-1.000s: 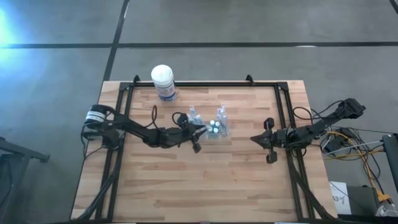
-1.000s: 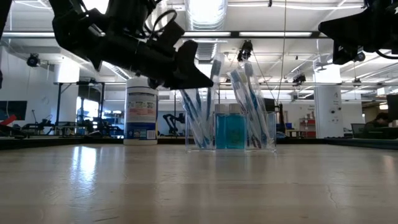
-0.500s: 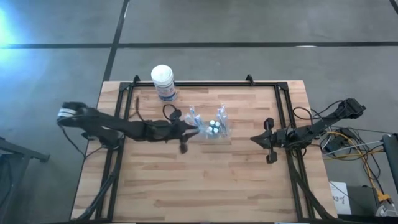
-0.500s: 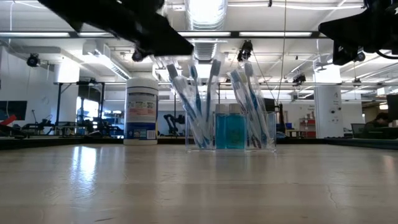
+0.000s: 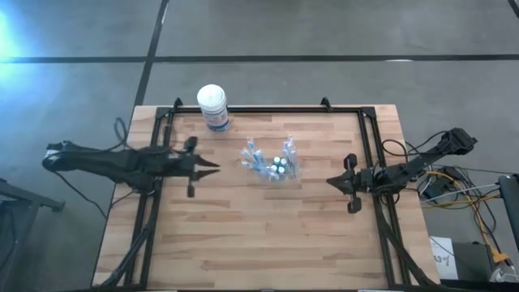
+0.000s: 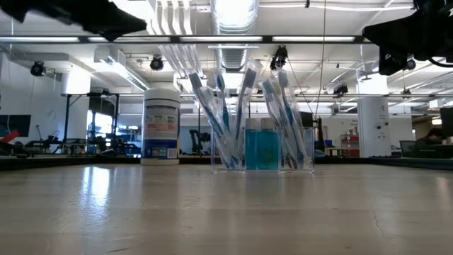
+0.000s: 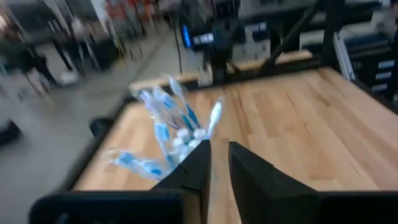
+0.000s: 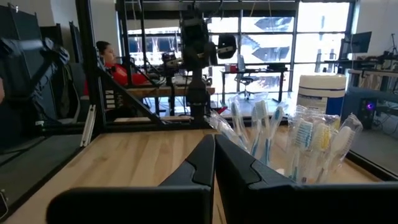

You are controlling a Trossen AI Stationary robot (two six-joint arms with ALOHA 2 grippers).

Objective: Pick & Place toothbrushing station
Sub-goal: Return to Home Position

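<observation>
No legible text — canister label [image 6: 161,133] (blue) unreadable.

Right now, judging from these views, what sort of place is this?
Probably a robotics lab: robot arms at a framed wooden table, strip lights overhead, a person seated among workbenches behind.

Both arms, left arm [image 5: 122,161] and right arm [image 5: 405,171], are skinny matte-black things trailing thin black cable loops [image 5: 122,128] (right gripper [image 8: 213,139] is just two dark wedge-shaped fingers).
</observation>
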